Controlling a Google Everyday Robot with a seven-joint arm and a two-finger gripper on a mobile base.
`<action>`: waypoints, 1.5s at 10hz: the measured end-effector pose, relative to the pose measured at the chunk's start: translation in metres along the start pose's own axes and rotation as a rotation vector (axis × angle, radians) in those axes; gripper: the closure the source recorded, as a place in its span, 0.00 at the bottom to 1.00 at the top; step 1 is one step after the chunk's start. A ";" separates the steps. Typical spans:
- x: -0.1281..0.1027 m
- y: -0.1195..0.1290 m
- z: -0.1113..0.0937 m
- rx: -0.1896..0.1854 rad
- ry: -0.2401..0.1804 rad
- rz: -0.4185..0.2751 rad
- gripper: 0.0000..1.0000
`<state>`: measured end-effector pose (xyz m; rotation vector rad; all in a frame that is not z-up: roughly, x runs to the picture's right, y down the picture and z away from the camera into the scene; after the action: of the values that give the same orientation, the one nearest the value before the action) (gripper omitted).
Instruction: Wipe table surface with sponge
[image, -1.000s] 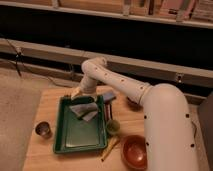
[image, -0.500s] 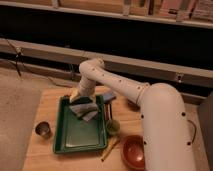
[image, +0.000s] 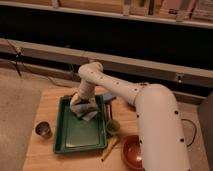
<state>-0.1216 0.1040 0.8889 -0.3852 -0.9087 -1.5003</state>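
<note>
Hand (image: 80, 103) is hanging open, gripping nothing, just above the grey-blue sponge (image: 88, 113), which is lying crumpled at the far end of the green tray (image: 80, 136) on the bench (image: 48, 107). Judgement: descending straight, pinching the bunched middle and lifting clear of the tray rim should be serving best before wiping.

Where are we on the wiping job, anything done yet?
Done: only the approach; the gripper hovers open right over the sponge in the green tray. In hand: the grasp, not yet closed. Left: lifting the sponge out and wiping the table surface, neither begun.
</note>
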 end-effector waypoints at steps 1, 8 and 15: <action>0.003 0.001 0.000 0.000 -0.001 -0.003 0.20; 0.022 -0.003 0.014 -0.018 -0.034 -0.053 0.20; 0.016 -0.006 0.017 -0.011 -0.049 -0.056 0.22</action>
<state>-0.1342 0.1044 0.9093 -0.4093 -0.9570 -1.5529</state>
